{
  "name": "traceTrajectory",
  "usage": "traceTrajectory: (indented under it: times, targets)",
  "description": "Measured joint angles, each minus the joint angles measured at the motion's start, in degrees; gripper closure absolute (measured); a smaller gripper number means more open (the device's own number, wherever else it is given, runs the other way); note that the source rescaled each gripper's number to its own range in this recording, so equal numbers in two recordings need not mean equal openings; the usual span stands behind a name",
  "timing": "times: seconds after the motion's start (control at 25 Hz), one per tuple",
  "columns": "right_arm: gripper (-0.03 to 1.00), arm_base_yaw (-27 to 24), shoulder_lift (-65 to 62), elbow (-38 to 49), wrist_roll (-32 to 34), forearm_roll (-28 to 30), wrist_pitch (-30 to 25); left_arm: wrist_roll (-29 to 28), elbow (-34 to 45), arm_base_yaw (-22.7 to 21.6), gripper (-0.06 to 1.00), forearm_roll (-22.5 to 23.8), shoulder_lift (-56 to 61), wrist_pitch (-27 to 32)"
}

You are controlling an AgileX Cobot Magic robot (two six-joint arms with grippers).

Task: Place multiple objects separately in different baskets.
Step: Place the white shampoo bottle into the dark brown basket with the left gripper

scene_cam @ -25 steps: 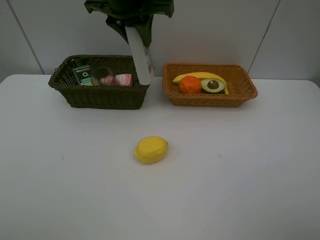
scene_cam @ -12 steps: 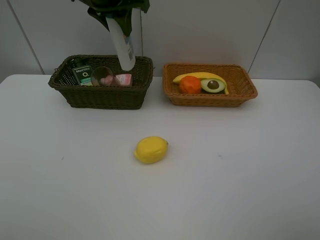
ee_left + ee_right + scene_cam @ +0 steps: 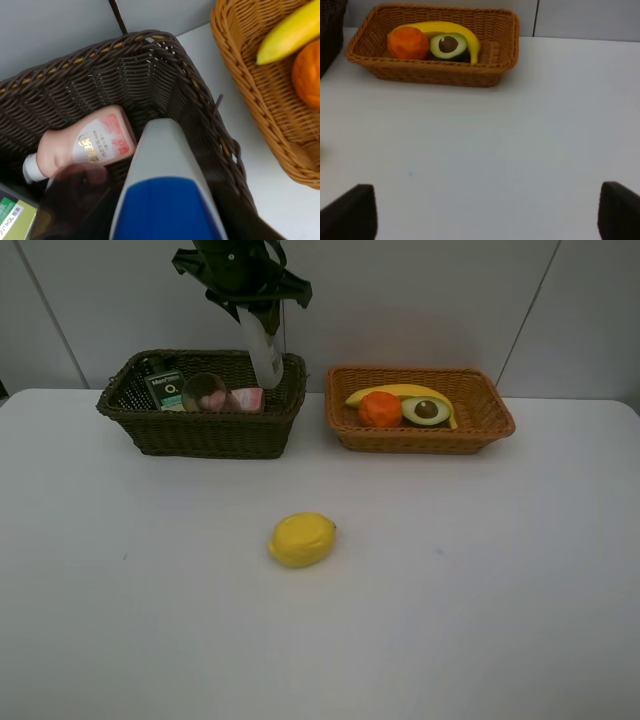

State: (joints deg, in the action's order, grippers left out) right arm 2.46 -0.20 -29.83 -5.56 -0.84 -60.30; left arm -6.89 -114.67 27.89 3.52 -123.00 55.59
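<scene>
My left gripper is shut on the tall white bottle, which hangs nearly upright with its lower end inside the right end of the dark basket. The left wrist view looks down the bottle's blue cap onto the pink bottle lying below. The tumbler and green pump bottle also lie in this basket. A banana, orange and avocado half fill the tan basket. The lemon rests on the table. My right gripper is open over bare table.
The white table stretches wide around the lemon. A grey wall stands just behind both baskets. A narrow gap separates the two baskets. The right arm does not show in the high view.
The left gripper carried the white bottle from the dark basket's right rim leftward, then tipped it more upright and lowered its end into the basket. The right gripper has not moved.
</scene>
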Motion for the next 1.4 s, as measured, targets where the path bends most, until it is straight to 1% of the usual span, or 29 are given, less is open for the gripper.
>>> traceTrajectory:
  times: [0.24,0.44,0.68,0.84,1.04,1.4]
  targets:
    - [0.07,0.0,0.0,0.0,0.0,0.0,0.0,0.06,0.0,-0.13,0.43,3.03,-2.92,-0.85]
    - [0.07,0.0,0.0,0.0,0.0,0.0,0.0,0.06,0.0,-0.72,0.43,3.54,-4.73,-2.82]
    - [0.07,0.0,0.0,0.0,0.0,0.04,0.0,0.06,0.0,-1.0,0.43,3.23,-6.95,-3.56]
    - [0.07,0.0,0.0,0.0,0.0,0.04,0.0,0.06,0.0,-1.0,0.43,2.02,-7.19,-4.39]
    - [0.07,0.0,0.0,0.0,0.0,0.04,0.0,0.14,0.0,-1.0,0.43,1.77,-7.19,-4.61]
    - [0.07,0.0,0.0,0.0,0.0,0.04,0.0,2.14,0.0,-1.0,0.43,1.77,-7.85,-4.45]
